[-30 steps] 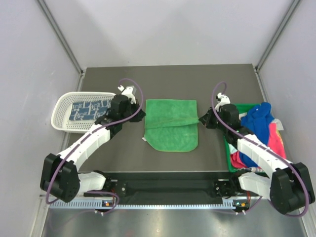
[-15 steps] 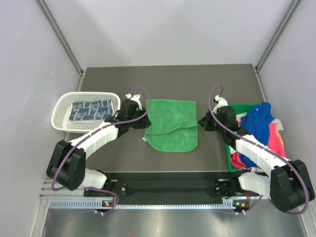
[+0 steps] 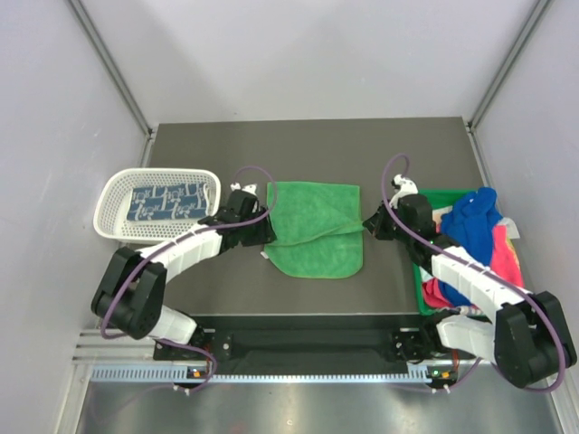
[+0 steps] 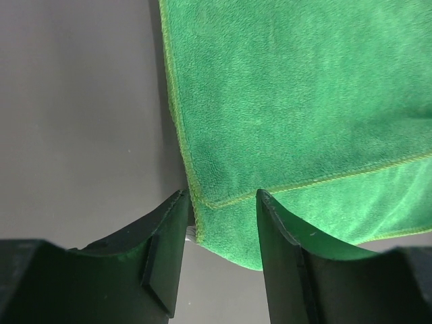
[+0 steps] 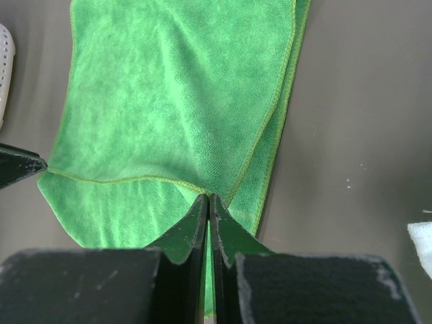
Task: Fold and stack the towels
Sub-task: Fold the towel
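Dark grey tabletop (image 3: 308, 145) runs from the arm bases at the near edge out to pale grey walls, and the green towel (image 3: 312, 217) lies flat at its middle, between the two arms. As folded, it is about as wide as it is deep. Its far part is doubled over toward the near hem, so a stitched edge crosses it from left to right, the right end sitting a little farther away than the left. At the left end of that edge the left gripper (image 4: 219, 202) stands with its jaws spread. The corner of the upper layer lies between the fingertips but is not clamped, and the rest of the cloth stretches away to the gripper's right. At the right end the right gripper (image 5: 208, 199) has its jaws pressed together, and they appear to pinch the folded edge. Each arm is thus nearest its own side of the towel, so any squaring of the fold would likely turn on the right-hand pinch. Farther left, a white mesh basket (image 3: 113, 194) holds a folded blue-and-white patterned towel (image 3: 163, 202). On the right, a green bin (image 3: 419, 276) holds a heap with a royal blue towel (image 3: 475, 217) and a pink towel (image 3: 507, 262).
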### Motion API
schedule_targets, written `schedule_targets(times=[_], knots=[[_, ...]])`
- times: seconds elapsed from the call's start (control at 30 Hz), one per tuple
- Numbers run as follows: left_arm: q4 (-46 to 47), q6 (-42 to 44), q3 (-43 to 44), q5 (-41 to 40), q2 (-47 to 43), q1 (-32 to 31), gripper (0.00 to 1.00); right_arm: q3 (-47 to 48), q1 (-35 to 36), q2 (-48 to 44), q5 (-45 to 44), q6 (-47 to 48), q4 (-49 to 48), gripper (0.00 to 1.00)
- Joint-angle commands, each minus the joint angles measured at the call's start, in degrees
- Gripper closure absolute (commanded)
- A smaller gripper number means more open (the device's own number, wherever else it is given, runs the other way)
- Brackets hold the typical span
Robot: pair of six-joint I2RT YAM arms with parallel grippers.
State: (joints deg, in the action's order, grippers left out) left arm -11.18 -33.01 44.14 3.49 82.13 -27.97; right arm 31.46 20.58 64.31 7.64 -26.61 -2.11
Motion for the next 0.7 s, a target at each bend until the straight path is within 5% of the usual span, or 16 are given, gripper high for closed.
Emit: schedule_targets(times=[0.0, 0.67], knots=[[2.0, -0.8, -0.5, 0.2, 1.4, -0.2, 0.50, -0.3, 0.6, 0.5, -0.2, 0.4, -3.1, 1.00], [0.8, 1.1, 2.7, -2.5, 4.7, -0.2, 0.64, -0.1, 0.6, 2.1, -0.1, 0.3, -4.0, 1.00]])
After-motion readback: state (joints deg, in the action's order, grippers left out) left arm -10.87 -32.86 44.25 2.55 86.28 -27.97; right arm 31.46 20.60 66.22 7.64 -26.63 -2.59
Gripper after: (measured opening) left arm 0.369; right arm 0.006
